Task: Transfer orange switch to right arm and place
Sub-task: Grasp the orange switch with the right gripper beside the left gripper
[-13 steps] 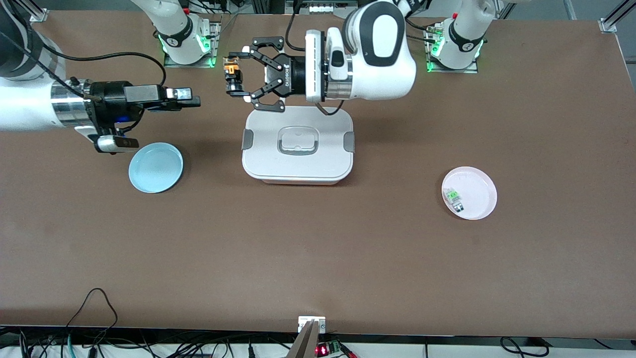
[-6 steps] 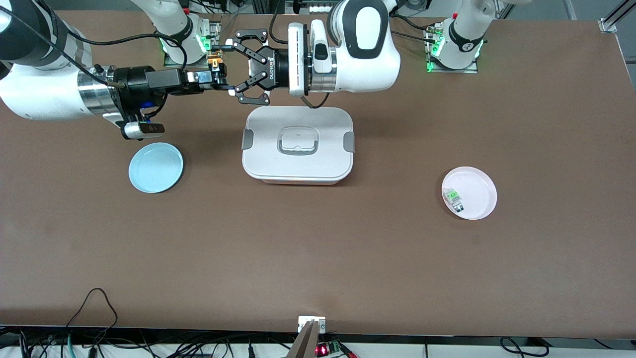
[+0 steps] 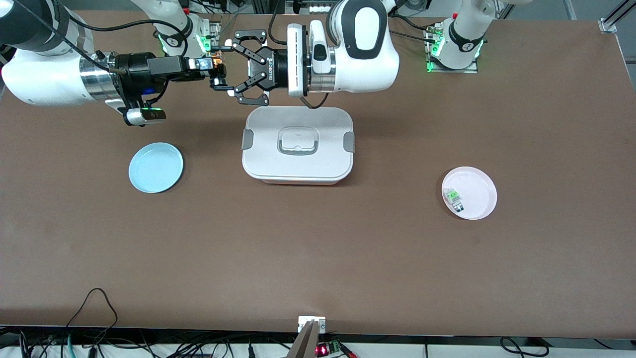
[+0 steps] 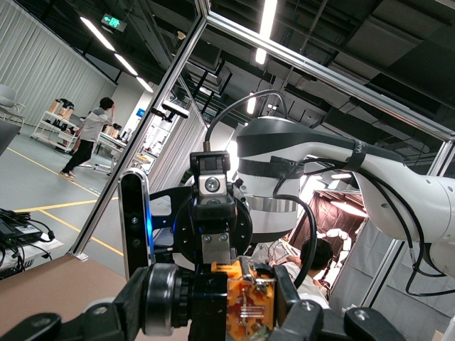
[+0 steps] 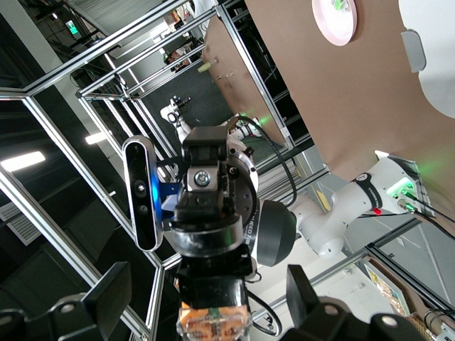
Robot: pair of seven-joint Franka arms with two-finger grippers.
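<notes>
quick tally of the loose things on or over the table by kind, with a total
plates: 2, blue plate and pink plate
lidded white boxes: 1, white box
small electrical parts: 2, orange switch held in the air, green-labelled part on the pink plate
total: 5

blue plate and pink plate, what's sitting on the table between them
A white lidded box sits between the blue plate and the pink plate, with bare brown table either side of it, shown in the front view.
</notes>
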